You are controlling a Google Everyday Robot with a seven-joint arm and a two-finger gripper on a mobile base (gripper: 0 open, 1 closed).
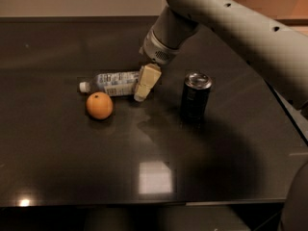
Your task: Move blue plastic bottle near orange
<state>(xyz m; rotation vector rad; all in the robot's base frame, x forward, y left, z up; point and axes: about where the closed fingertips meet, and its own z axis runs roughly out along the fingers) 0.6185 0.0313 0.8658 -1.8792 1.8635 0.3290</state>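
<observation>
The blue plastic bottle (113, 83) lies on its side on the dark table (72, 153), white cap pointing left. The orange (99, 105) sits just in front of the bottle's cap end, a small gap away. My gripper (146, 82) comes down from the upper right and sits at the bottle's right end, covering its base. The arm leaves the gripper's fingers at the bottle in view.
A dark cylindrical can with a silver top (195, 98) stands upright to the right of the gripper. The table's front edge (144, 203) runs along the bottom, and its right edge slants down at the far right. The arm's large link crosses the upper right.
</observation>
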